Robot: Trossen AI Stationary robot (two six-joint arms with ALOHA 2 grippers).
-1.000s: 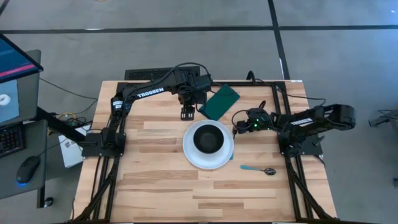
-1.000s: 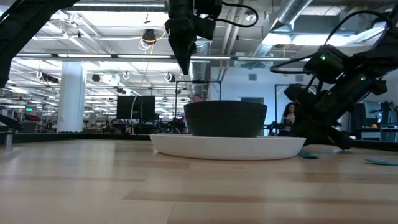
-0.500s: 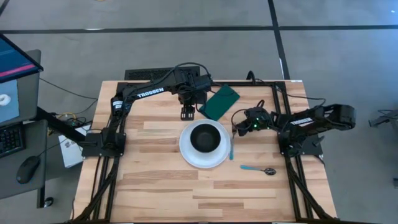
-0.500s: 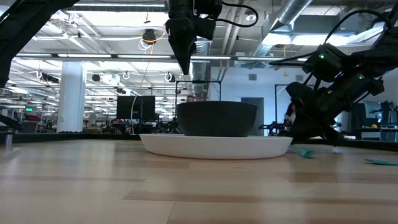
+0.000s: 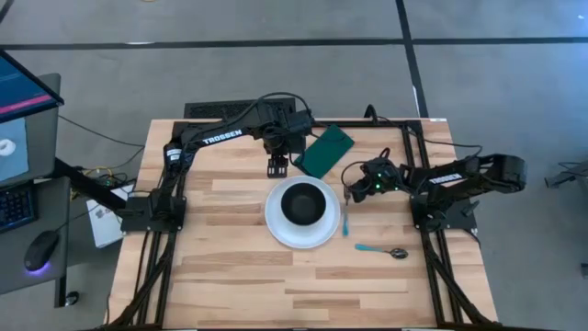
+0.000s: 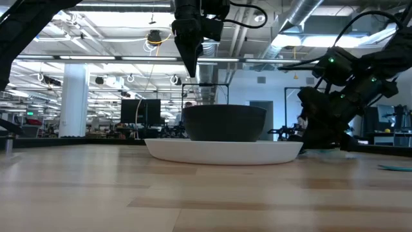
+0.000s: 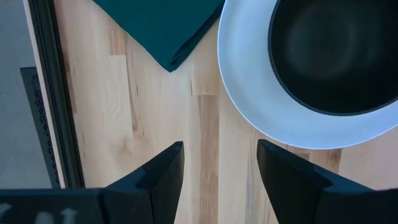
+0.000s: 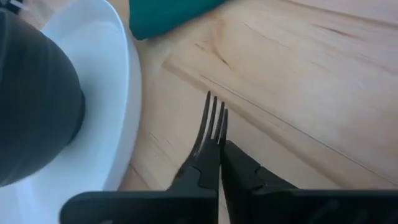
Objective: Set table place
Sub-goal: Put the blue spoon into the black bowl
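Table (image 5: 230, 276) is filling my overhead view, and I am placing everything from the white plate (image 5: 276, 230) sitting near its middle with the dark bowl (image 5: 303, 204) on it. I am seeing the right gripper (image 8: 219, 163) low just beside the plate's right rim, pinching a fork (image 8: 213, 121) whose teal handle (image 5: 345, 221) is lying along that rim. I am holding the left gripper (image 7: 217, 165) half open above the plate's far edge, next to the green napkin (image 5: 322, 151), with a teal spoon (image 5: 381, 249) lying further right of the plate.

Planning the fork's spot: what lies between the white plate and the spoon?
A teal fork, beside the white plate and short of the spoon; bare wood otherwise, per the high view.
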